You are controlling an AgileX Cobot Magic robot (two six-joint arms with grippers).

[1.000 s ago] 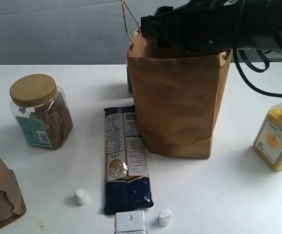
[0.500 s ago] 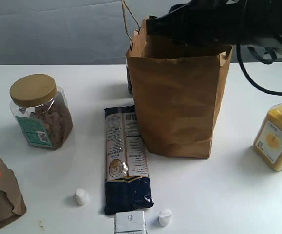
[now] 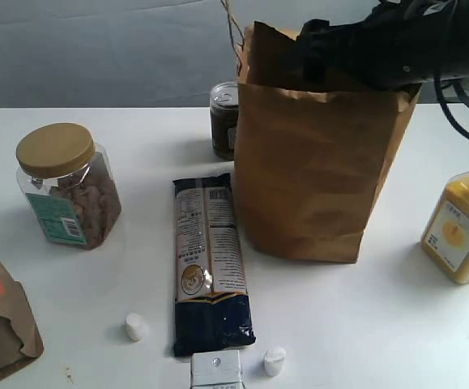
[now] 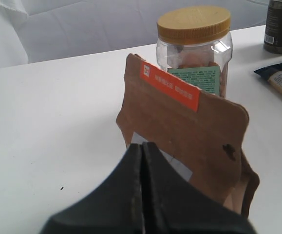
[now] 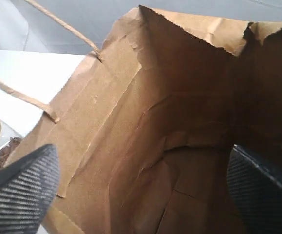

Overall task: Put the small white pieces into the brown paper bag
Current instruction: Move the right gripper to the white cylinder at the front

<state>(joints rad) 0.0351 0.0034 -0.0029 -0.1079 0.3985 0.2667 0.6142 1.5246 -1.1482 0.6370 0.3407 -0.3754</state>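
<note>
Shifted rightward since a second ago, the brown paper bag (image 3: 311, 178) uncovers a dark jar (image 3: 224, 119) behind it. Over its open mouth hangs the right gripper (image 5: 141, 192), fingers spread wide. The left gripper (image 4: 141, 148) is pressed closed, empty, near the brown pouch (image 4: 189, 141). Two small white pieces (image 3: 136, 327) (image 3: 275, 361) lie on the table (image 3: 396, 324), flanking one end of the dark packet (image 3: 210, 267).

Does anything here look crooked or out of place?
The brown paper bag seems to lean slightly sideways, with the open right gripper at its mouth. Two small white pieces lie loose on the table.
</note>
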